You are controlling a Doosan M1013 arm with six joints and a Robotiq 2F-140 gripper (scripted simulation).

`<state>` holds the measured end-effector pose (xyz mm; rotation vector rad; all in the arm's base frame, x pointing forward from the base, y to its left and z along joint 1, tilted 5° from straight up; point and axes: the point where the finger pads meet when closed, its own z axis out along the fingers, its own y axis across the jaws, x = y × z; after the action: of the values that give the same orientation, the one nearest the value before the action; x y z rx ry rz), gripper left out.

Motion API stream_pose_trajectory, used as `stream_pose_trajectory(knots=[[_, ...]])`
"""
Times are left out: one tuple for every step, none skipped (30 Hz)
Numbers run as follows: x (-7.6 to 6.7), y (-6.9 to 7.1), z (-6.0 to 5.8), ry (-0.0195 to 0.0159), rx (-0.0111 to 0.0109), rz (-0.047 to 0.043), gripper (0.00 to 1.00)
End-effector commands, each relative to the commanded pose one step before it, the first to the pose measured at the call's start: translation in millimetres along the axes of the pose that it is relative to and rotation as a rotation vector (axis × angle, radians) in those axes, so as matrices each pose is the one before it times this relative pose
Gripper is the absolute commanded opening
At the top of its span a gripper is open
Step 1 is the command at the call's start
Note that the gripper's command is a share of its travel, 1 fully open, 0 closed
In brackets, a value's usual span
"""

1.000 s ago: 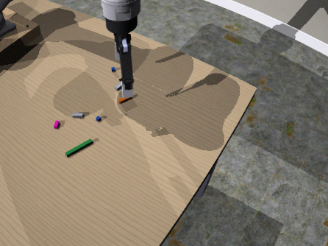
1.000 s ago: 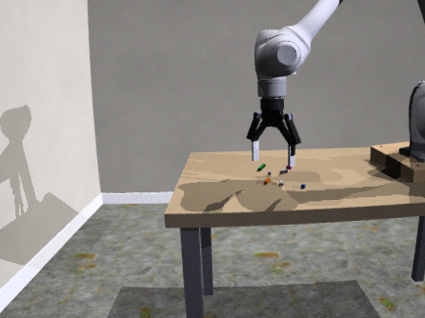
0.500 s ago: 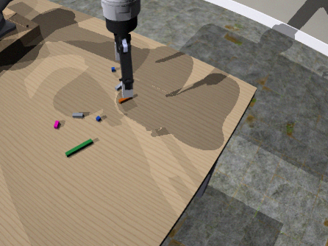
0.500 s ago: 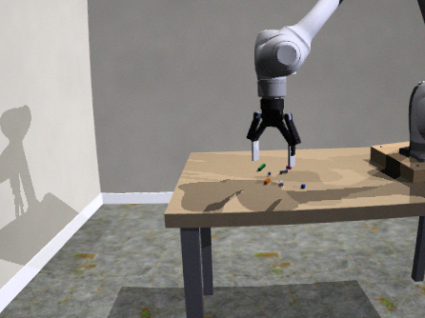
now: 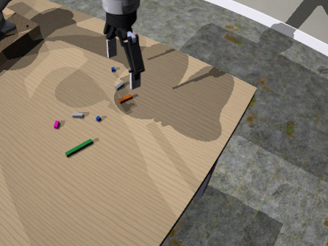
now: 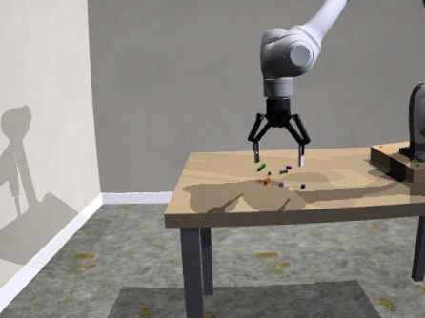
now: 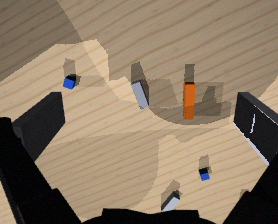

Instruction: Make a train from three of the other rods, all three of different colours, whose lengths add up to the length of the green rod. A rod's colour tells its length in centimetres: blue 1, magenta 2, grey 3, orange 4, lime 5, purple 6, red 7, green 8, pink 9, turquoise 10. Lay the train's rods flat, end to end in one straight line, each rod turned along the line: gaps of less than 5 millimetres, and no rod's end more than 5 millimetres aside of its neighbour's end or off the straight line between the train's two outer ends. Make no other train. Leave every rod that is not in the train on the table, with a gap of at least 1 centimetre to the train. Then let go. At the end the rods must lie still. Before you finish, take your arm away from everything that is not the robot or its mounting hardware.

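We have the gripper (image 5: pixel 123 66) (image 6: pixel 279 158) (image 7: pixel 148 107) released, its fingers wide and nothing between them, above the table (image 5: pixel 121 188) (image 6: pixel 210 203) (image 7: pixel 100 160). Our landmark, the orange rod (image 5: pixel 125 99) (image 6: pixel 267 181) (image 7: pixel 189 101), lies flat on the wood; the near grey rod (image 5: pixel 119 86) (image 6: pixel 281 183) (image 7: pixel 140 95) is just beside it, askew and apart, with the near blue rod (image 5: pixel 113 69) (image 6: pixel 303 186) (image 7: pixel 69 82) beyond that grey one. These three would match the green rod (image 5: pixel 79 148) (image 6: pixel 261 167), well apart from the orange (four, three and one make eight). We judge the step to be lining up a first pick. If it is the orange, the finger turn already suits its long sides; for the grey, we should turn first. Then we centre, descend straight and close gently at mid-length, minding that a wide finger doesn't nudge a neighbour.
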<state>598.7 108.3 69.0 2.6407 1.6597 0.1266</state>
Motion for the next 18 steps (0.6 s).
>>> stream_pose_trajectory(knots=[[4.10, -11.01, -0.23, 0.01019, 0.00435, -0.16711, 1.00], [1.49, -2.73, 0.01, -0.00005, -0.00001, -0.04283, 1.00], [1.58, -2.66, 0.01, -0.00004, -0.00001, -0.04275, 1.00], [1.68, -2.59, 0.01, -0.00004, -0.00001, -0.04271, 1.00], [1.77, -2.53, 0.01, -0.00004, -0.00001, -0.04270, 1.00], [0.00, 0.00, 0.00, 0.00000, 0.00000, 0.00000, 1.00], [0.00, 0.00, 0.00, 0.00000, 0.00000, 0.00000, 1.00], [2.76, -3.67, 0.02, -0.00006, -0.00002, -0.06377, 1.00], [1.77, -2.09, 0.02, -0.00003, -0.00001, -0.03804, 1.00], [0.75, -0.83, 0.01, -0.00001, 0.00000, -0.01551, 1.00], [0.12, -0.13, 0.00, 0.00000, 0.00000, -0.00244, 1.00], [0.00, 0.00, 0.00, 0.00000, 0.00000, 0.00000, 1.00], [0.00, 0.00, 0.00, 0.00000, 0.00000, 0.00000, 1.00], [0.00, 0.00, 0.00, 0.00000, 0.00000, 0.00000, 1.00], [0.00, 0.00, 0.00, 0.00000, 0.00000, 0.00000, 1.00], [0.00, 0.00, 0.00, 0.00000, 0.00000, 0.00000, 1.00], [0.00, 0.00, 0.00, 0.00000, 0.00000, 0.00000, 1.00], [0.00, 0.00, 0.00, 0.00000, 0.00000, 0.00000, 1.00]])
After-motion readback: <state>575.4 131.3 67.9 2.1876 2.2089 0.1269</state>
